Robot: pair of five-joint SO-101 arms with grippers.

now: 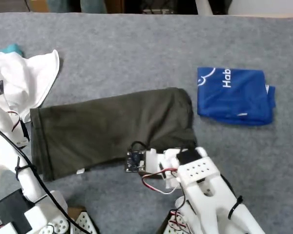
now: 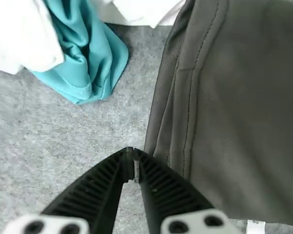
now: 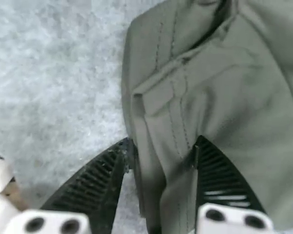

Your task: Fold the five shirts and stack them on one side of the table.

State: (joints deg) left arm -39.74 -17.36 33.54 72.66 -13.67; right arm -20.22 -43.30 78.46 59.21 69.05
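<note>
Centre of table (image 1: 136,44): olive shirt (image 1: 112,129), half-folded; blue shirt (image 1: 234,95) folded, well apart to one side. Jaws of right gripper (image 3: 163,146) spread astride the olive shirt's seamed edge, not yet pinching. Tips of left gripper (image 2: 132,161) pressed together, empty, over bare table just beside the hem. Risk: right catches the top layer only, or lifts one-sided, and the fold drags askew

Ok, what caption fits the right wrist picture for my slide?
Open right hand straddling the edge of the dark shirt on the grey table.
</note>
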